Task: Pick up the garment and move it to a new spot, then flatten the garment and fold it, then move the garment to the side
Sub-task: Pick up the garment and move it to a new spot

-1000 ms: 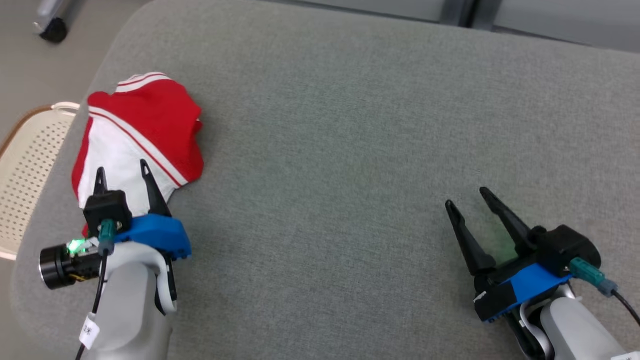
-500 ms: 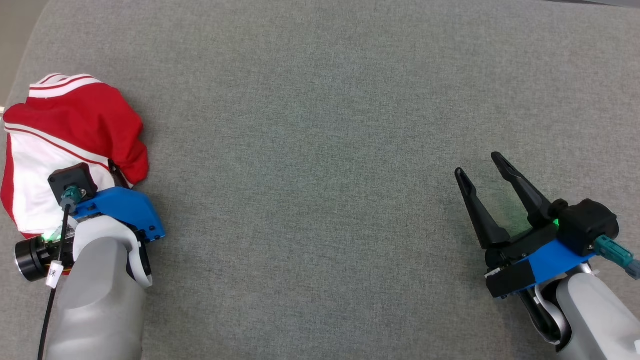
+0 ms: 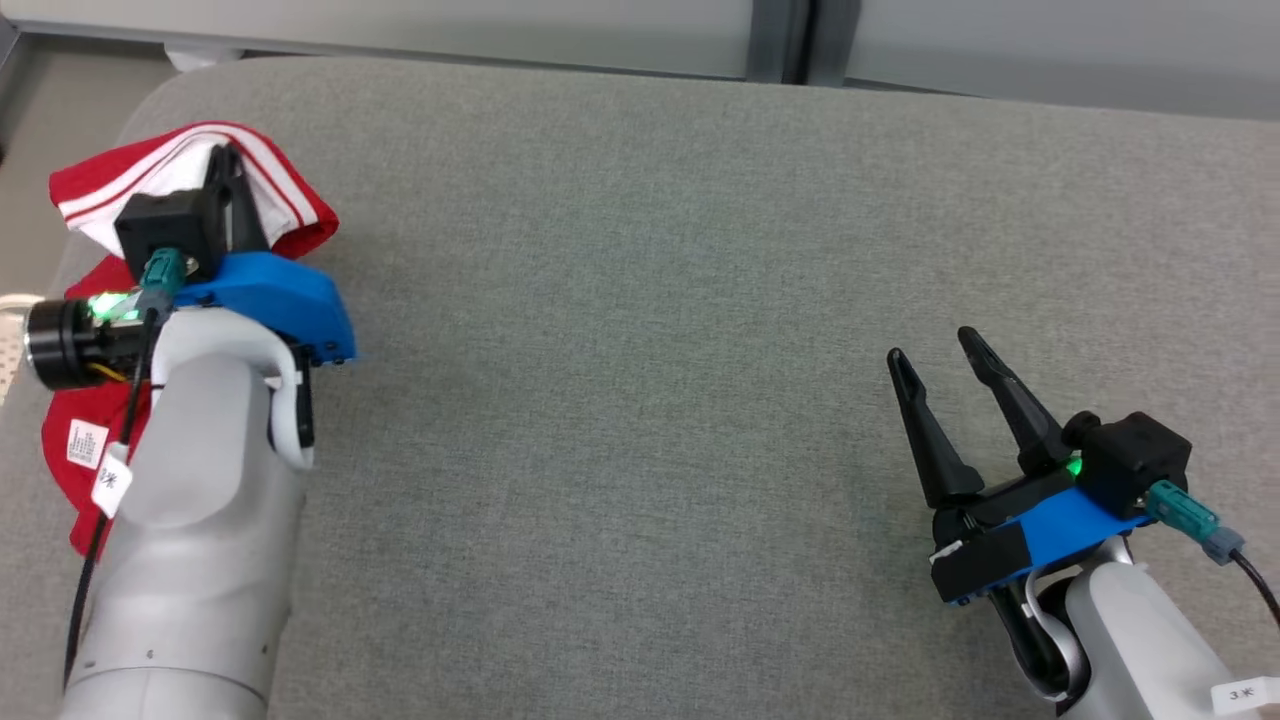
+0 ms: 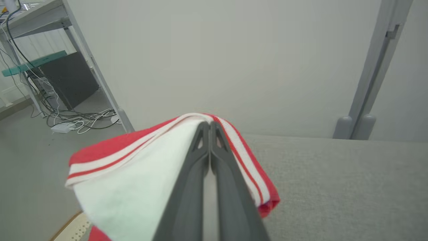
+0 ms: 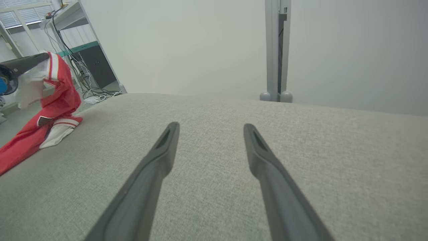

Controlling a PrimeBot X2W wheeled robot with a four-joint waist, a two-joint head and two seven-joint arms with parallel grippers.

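Garment (image 3: 295,205), red with a white panel and white-striped trim: held up by an upper fold over the far left corner of the grey fabric-covered surface (image 3: 650,300), lower part trailing down onto that surface beside the left forearm, white label (image 3: 85,443) showing on the red cloth near the bottom. Left gripper (image 4: 209,124): fingers pressed together, pinching the striped edge of the garment, cloth draped to both sides of the tips. Right gripper (image 3: 928,345): fingers spread, over bare surface at the near right, well apart from the garment; not touching the surface. Background: pale wall, grey upright post (image 5: 277,50), metal-framed bench (image 4: 50,20) with tangled cables (image 4: 77,118) on the floor beneath. Pale perforated item (image 4: 72,229) at the lower left of the left wrist view, partly hidden under the cloth; kind cannot be told.
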